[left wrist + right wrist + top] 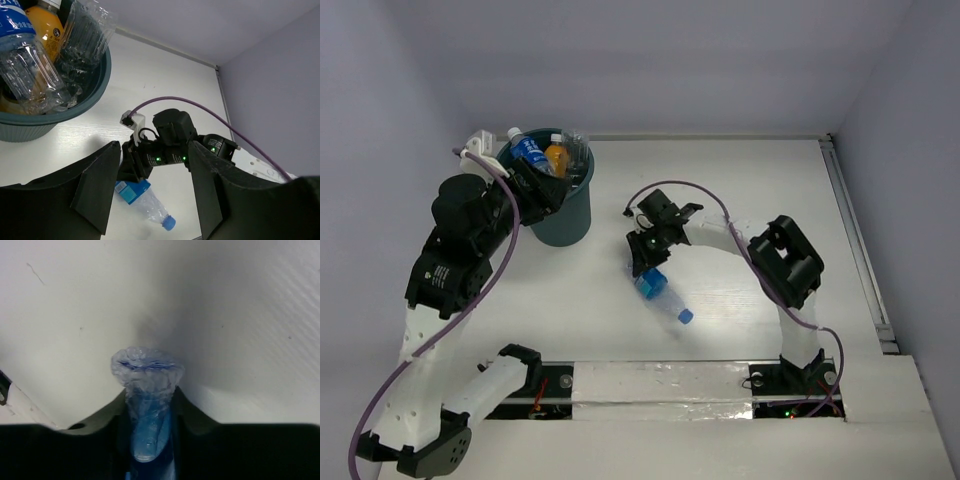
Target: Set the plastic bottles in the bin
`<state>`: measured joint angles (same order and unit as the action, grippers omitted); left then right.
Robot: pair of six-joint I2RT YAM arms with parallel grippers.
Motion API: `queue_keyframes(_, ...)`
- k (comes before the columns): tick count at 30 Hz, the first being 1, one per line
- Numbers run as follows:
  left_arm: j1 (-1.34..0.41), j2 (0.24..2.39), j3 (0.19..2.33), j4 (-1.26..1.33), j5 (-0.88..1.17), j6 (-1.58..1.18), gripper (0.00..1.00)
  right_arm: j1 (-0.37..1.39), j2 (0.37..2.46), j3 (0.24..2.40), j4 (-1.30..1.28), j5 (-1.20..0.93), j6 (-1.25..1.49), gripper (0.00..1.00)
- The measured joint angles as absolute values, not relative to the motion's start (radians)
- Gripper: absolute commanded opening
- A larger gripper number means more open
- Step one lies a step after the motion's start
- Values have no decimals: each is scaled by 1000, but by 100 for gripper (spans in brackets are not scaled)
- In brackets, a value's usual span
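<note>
White table, pale lilac walls. Mid-table, clear blue-labelled bottle lying on its side, right gripper clamped near its base. At teal bin rim, left gripper spread wide, empty. Other bottles inside bin.

The mouth of the round dark teal plastic bin is crowded by clear, blue-labelled and orange plastic bottles standing above its rim, and its left side is flanked by the left gripper. Free white table is left between the bin and the right gripper, which is clamped over a clear blue-capped bottle.
</note>
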<state>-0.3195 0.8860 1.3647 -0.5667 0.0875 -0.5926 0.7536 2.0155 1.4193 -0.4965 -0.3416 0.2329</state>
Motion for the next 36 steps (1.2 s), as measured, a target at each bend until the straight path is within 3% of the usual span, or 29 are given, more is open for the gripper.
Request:
queue_keyframes(1, -319, 886, 1365, -569, 90, -591, 54, 753, 2018, 1433, -500, -349, 234, 14)
queue_keyframes(9, -319, 914, 1409, -606, 91, -564, 55, 754, 1943, 1587, -560, -415, 308, 11)
queue_keyframes(12, -319, 934, 1482, -608, 91, -561, 55, 754, 1912, 1803, -539, -438, 382, 11)
queue_keyframes(17, -319, 939, 1551, -590, 92, -583, 55, 754, 1919, 2155, -281, -418, 569, 6)
queue_keyframes(22, -319, 925, 1585, -561, 84, -616, 55, 754, 2024, 2384, 20, -252, 765, 3)
queue_keyframes(27, -319, 905, 1566, -554, 89, -646, 55, 768, 2273, 2602, 138, -8, 820, 4)
queue_keyframes(36, -319, 896, 1530, -585, 70, -655, 54, 801, 2461, 2609, 146, 326, 682, 2)
